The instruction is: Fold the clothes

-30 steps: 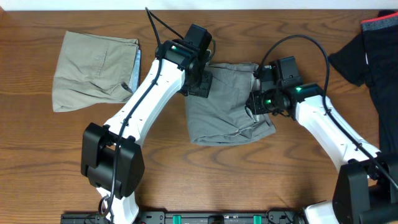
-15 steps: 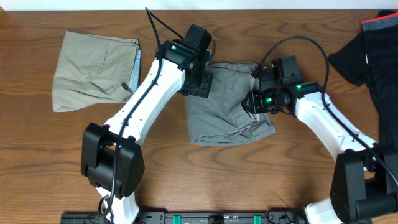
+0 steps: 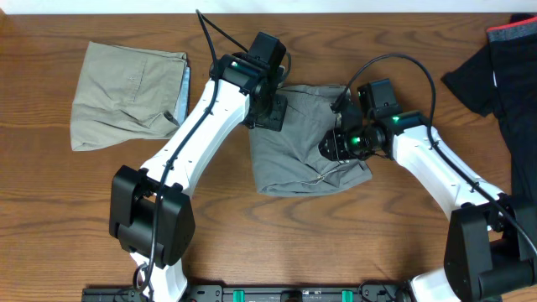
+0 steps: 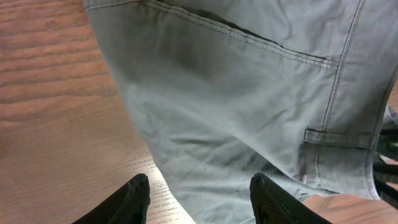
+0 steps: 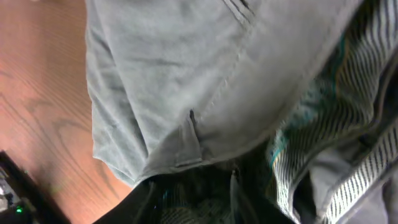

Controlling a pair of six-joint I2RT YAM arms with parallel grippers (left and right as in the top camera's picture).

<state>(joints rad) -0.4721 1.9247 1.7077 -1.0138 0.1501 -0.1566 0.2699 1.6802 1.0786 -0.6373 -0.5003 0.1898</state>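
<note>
Grey shorts (image 3: 289,159) lie crumpled at the table's middle. My left gripper (image 3: 270,111) hovers over their upper left corner. In the left wrist view its fingers (image 4: 202,202) are open and empty, straddling the edge of the shorts (image 4: 236,106) and bare wood. My right gripper (image 3: 333,144) is on the right side of the shorts. In the right wrist view its jaws (image 5: 205,199) are buried in the fabric (image 5: 174,81), part open at the waistband, with the striped lining (image 5: 323,124) turned outward and draped over them.
A folded khaki garment (image 3: 126,92) lies at the far left. A pile of dark clothing with a red trim (image 3: 503,67) sits at the right edge. Bare wooden table (image 3: 336,243) lies in front.
My right gripper has moved only slightly, still at the right side of the shorts. The left arm has not moved.
</note>
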